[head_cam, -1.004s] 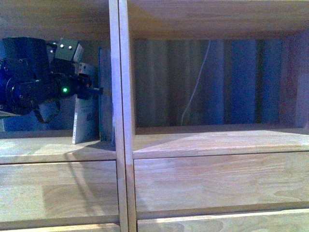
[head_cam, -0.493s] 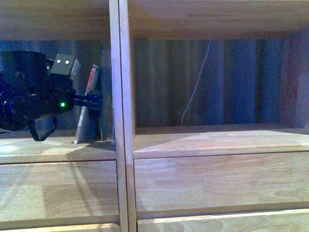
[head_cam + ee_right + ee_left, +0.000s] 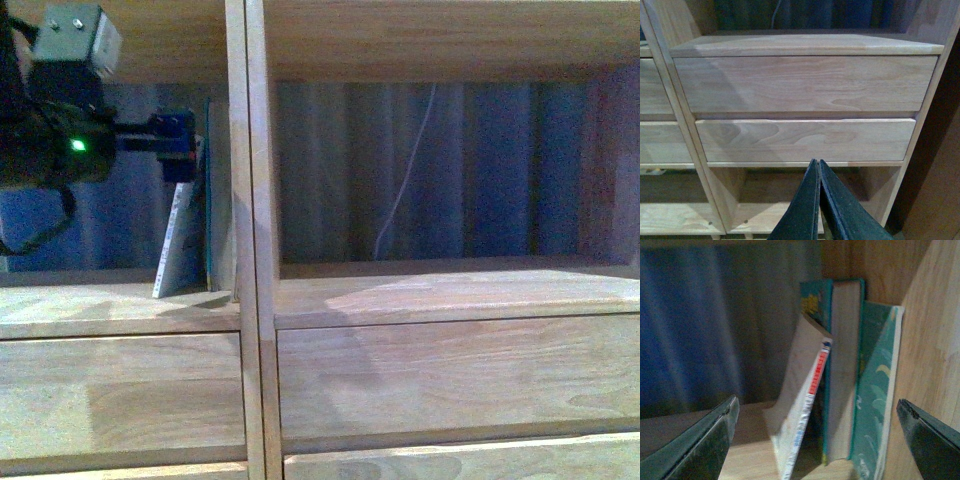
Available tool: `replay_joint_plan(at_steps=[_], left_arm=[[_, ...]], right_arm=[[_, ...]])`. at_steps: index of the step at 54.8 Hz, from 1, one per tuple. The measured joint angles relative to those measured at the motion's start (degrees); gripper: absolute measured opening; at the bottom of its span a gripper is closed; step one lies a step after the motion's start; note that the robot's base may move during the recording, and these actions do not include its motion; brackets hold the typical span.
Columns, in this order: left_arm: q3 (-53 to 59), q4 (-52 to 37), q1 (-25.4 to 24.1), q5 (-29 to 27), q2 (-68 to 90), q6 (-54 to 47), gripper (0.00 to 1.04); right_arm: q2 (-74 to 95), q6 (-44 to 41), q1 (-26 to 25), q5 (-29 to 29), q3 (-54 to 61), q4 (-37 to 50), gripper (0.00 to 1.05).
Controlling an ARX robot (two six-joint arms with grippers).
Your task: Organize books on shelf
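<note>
In the shelf's (image 3: 254,300) left compartment, a pale paperback (image 3: 178,245) with a reddish-white spine leans rightward on a dark teal book (image 3: 214,200) that stands upright by the divider. My left gripper (image 3: 180,150) hangs open near the top of the paperback, holding nothing. In the left wrist view the paperback (image 3: 801,410) and the teal book (image 3: 842,370) lie ahead between the open fingers (image 3: 715,440) of the left gripper (image 3: 816,405). A teal patterned cover (image 3: 879,390) rests on the side wall. My right gripper (image 3: 816,165) is shut and empty, low before the drawers.
The right compartment (image 3: 440,290) holds nothing; a white cable (image 3: 400,190) hangs behind it against striped curtain. Two plain drawer fronts (image 3: 805,82) sit above a low open bay (image 3: 790,200). The top board (image 3: 120,40) is just above the left arm.
My left arm has risen from mid-height to the top of the compartment. The paperback has tipped over and now leans on the teal book with nothing holding it.
</note>
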State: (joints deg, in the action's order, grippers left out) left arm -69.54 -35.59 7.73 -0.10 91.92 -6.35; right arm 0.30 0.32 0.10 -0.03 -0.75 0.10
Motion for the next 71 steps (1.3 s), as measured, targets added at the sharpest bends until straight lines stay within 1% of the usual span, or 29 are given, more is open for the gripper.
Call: replay_joint_plan(at_steps=[4,10,13,18,24,29,31,34,40,41,46,47,52,57,58,59,62,66,71], left_arm=[[7.9,1.3,0.1,-4.6,-8.7,-0.6,0.97],[16.9,3.4,1.1,-10.8,-17.7,-1.1,0.97],[21.6,3.7,2.0,-12.7,-22.2,-1.6,0.97],[29.4,5.7,4.2,-13.9,-30.5,-2.0,0.97],[37.9,14.2,6.8,-15.1,-41.7,1.4,0.97],[42.3,21.5,7.8,-13.2,-49.0,4.5,0.97],[44.2,22.0,8.2,-14.3,-51.5,4.9,0.93],[46.0,21.2,7.8,-14.4,-53.9,5.2,0.84],[50.2,20.1,5.4,-12.3,-57.4,5.8,0.65],[50.7,20.0,5.2,-12.1,-57.7,5.8,0.63],[54.1,19.5,3.2,-10.3,-59.9,5.9,0.46],[55.1,19.4,2.5,-9.7,-60.8,5.9,0.39],[58.2,19.1,0.4,-7.4,-63.8,6.0,0.18],[60.1,19.1,-0.9,-6.4,-65.8,6.1,0.02],[60.4,19.2,-1.5,-5.4,-66.2,6.2,0.03],[60.7,19.4,-2.6,-3.3,-66.7,6.2,0.03],[61.6,19.6,-5.4,-0.5,-67.8,6.2,0.03],[62.5,19.9,-7.2,-0.5,-69.2,6.3,0.03],[63.6,20.5,-7.4,0.0,-70.9,6.2,0.03]], right_arm=[[0.0,0.0,0.0,0.0,0.0,0.0,0.03],[0.0,0.0,0.0,0.0,0.0,0.0,0.03],[0.0,0.0,0.0,0.0,0.0,0.0,0.03],[0.0,0.0,0.0,0.0,0.0,0.0,0.03],[0.0,0.0,0.0,0.0,0.0,0.0,0.03],[0.0,0.0,0.0,0.0,0.0,0.0,0.03],[0.0,0.0,0.0,0.0,0.0,0.0,0.03],[0.0,0.0,0.0,0.0,0.0,0.0,0.03],[0.0,0.0,0.0,0.0,0.0,0.0,0.03],[0.0,0.0,0.0,0.0,0.0,0.0,0.03],[0.0,0.0,0.0,0.0,0.0,0.0,0.03],[0.0,0.0,0.0,0.0,0.0,0.0,0.03],[0.0,0.0,0.0,0.0,0.0,0.0,0.03],[0.0,0.0,0.0,0.0,0.0,0.0,0.03],[0.0,0.0,0.0,0.0,0.0,0.0,0.03],[0.0,0.0,0.0,0.0,0.0,0.0,0.03],[0.0,0.0,0.0,0.0,0.0,0.0,0.03],[0.0,0.0,0.0,0.0,0.0,0.0,0.03],[0.0,0.0,0.0,0.0,0.0,0.0,0.03]])
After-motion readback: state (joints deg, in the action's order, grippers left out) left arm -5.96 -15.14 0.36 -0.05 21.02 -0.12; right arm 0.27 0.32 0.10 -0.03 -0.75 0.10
